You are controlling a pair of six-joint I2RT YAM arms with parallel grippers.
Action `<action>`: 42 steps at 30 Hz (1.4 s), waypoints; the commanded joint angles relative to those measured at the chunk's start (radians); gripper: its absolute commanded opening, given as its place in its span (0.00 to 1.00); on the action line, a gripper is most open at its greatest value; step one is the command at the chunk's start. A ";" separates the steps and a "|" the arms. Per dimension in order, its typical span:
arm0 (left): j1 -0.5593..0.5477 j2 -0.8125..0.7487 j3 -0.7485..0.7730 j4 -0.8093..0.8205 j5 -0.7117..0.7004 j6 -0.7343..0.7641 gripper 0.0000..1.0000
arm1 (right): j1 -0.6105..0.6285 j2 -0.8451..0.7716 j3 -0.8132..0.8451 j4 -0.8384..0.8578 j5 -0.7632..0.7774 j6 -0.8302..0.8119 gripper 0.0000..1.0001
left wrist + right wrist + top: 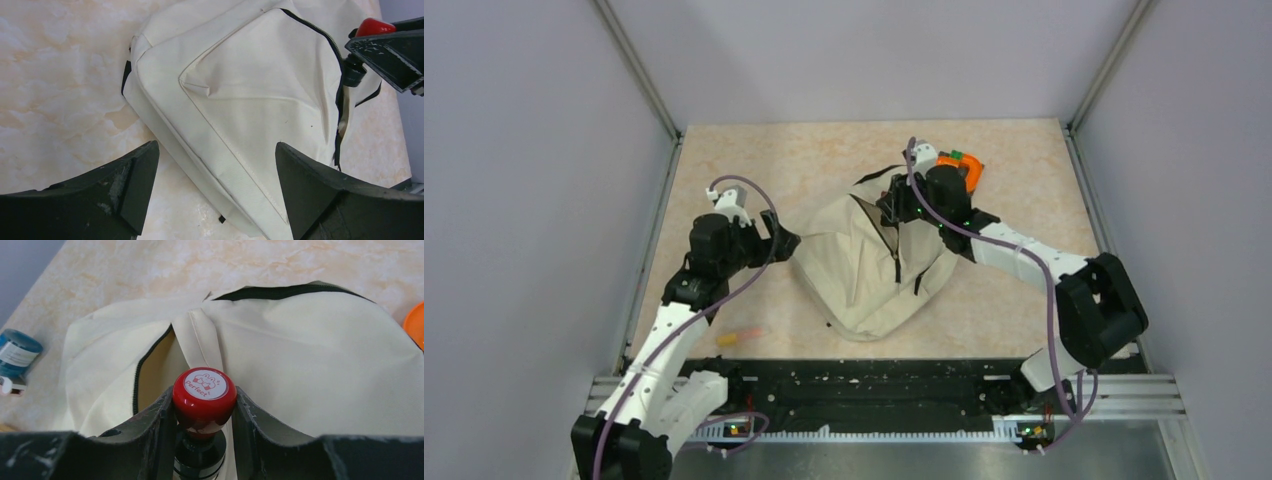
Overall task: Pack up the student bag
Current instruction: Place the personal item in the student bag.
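Cream fabric: one student bag (874,270), soft and creased, lying flat at the middle of the table (764,160), between my two arms.
Count: one bag, one stamp, one orange object, one blue container, one small yellow-orange stick, two grippers.
Bag detail: the black zipper (142,370) is parted along one side, with pale lining showing in the gap. A cream strip (200,340) of fabric runs down the middle toward my right fingers.
Right gripper (202,405): pinching the red-capped stamp (204,390) by its red cap. The cap faces the wrist camera and is printed "Perfect". I hold it over the bag's far end, just by the zipper gap.
Left gripper (215,155): spread wide, holding nothing, hovering at the bag's left side.
Orange object (969,170): on the table just behind my right wrist, beyond the bag.
Blue container (15,352): labelled, on the table beside the bag, not touching it.
Yellow-orange stick (739,337): near my left arm, apart from the bag.
In the way: the cream strip lies beside the gap, directly ahead of the stamp.
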 commanded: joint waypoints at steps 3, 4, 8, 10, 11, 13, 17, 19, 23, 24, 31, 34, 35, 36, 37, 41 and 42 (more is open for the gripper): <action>0.013 -0.042 -0.016 0.005 0.013 -0.024 0.91 | 0.008 0.098 0.093 0.101 -0.024 -0.059 0.02; 0.013 -0.048 -0.018 0.006 0.010 -0.026 0.91 | 0.011 0.106 0.100 0.100 -0.034 -0.058 0.02; 0.016 -0.055 -0.025 0.001 0.001 -0.026 0.91 | 0.042 0.117 0.111 0.064 -0.062 -0.050 0.02; 0.019 -0.055 -0.029 0.000 0.002 -0.028 0.91 | 0.054 0.125 0.111 0.034 -0.113 -0.035 0.02; 0.019 -0.055 -0.032 0.001 0.004 -0.030 0.91 | 0.057 0.129 0.108 0.021 -0.138 -0.024 0.02; 0.022 -0.051 -0.035 0.006 0.009 -0.032 0.91 | 0.058 0.136 0.101 -0.009 -0.180 0.002 0.02; 0.026 -0.041 -0.037 0.006 0.013 -0.034 0.91 | 0.058 0.140 0.102 -0.101 -0.215 0.014 0.02; 0.028 -0.038 -0.035 0.006 0.013 -0.034 0.91 | 0.057 0.138 0.112 -0.136 -0.221 0.014 0.02; 0.030 -0.036 -0.039 0.007 0.015 -0.038 0.91 | 0.038 0.152 0.126 -0.142 -0.307 0.045 0.03; 0.031 -0.037 -0.039 0.007 0.015 -0.039 0.91 | 0.031 0.159 0.131 -0.137 -0.338 0.058 0.04; 0.035 -0.041 -0.053 -0.013 0.010 -0.059 0.91 | 0.023 0.196 0.177 -0.170 -0.422 0.068 0.27; 0.036 -0.045 -0.057 -0.018 0.007 -0.068 0.91 | 0.022 0.168 0.171 -0.173 -0.378 0.063 0.41; 0.036 -0.045 -0.060 -0.018 0.006 -0.070 0.91 | 0.022 0.158 0.170 -0.194 -0.361 0.058 0.44; 0.036 -0.045 -0.063 -0.019 0.006 -0.072 0.91 | 0.021 0.148 0.169 -0.202 -0.346 0.053 0.47; 0.037 -0.045 -0.064 -0.021 0.006 -0.074 0.91 | 0.021 0.137 0.169 -0.208 -0.331 0.049 0.49; 0.038 -0.044 -0.074 -0.026 0.003 -0.081 0.91 | 0.021 0.096 0.166 -0.235 -0.272 0.028 0.58; 0.038 -0.044 -0.078 -0.026 0.003 -0.082 0.91 | 0.021 0.084 0.164 -0.237 -0.267 0.019 0.61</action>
